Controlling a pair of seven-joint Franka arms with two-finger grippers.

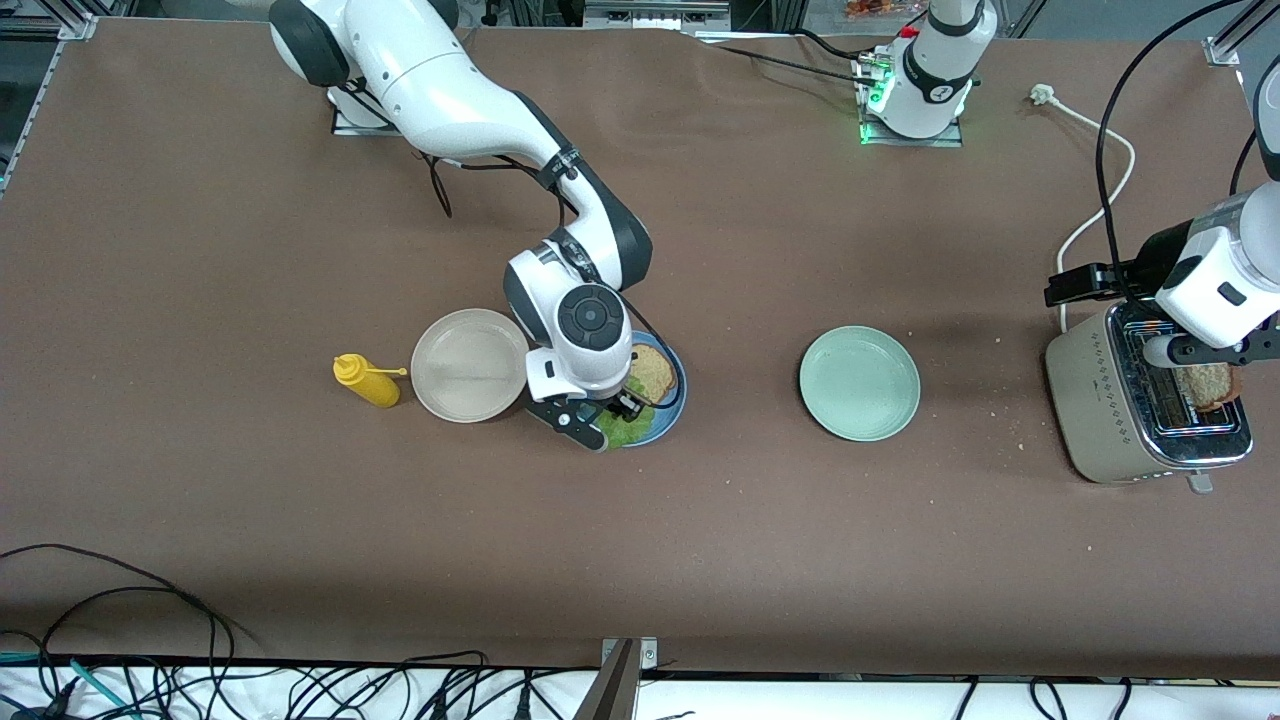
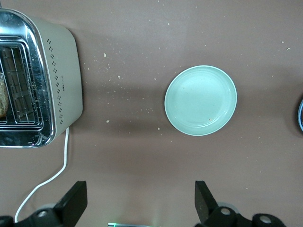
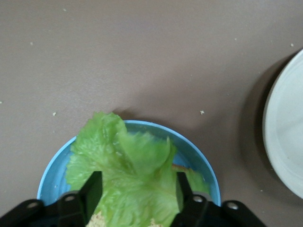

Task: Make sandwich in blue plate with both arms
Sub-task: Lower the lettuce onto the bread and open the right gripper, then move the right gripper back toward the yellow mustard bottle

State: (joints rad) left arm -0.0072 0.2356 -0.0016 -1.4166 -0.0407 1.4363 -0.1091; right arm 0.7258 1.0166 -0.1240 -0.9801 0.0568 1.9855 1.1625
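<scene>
The blue plate (image 1: 678,400) sits mid-table and holds a brown toast slice (image 1: 652,370) with a ruffled green lettuce leaf (image 1: 625,427) lying on it. My right gripper (image 1: 600,415) is low over the plate, open, with its fingers on either side of the lettuce (image 3: 128,170); the plate's rim (image 3: 199,158) shows around the leaf. A second toast slice (image 1: 1208,385) stands in the toaster (image 1: 1110,400) at the left arm's end. My left gripper (image 1: 1215,350) hangs over the toaster, and its wrist view (image 2: 139,203) shows it open and empty.
A beige plate (image 1: 470,365) lies beside the blue plate toward the right arm's end, with a yellow mustard bottle (image 1: 366,381) beside it. A pale green plate (image 1: 859,383) lies between the blue plate and the toaster. The toaster's white cord (image 1: 1100,190) runs toward the bases.
</scene>
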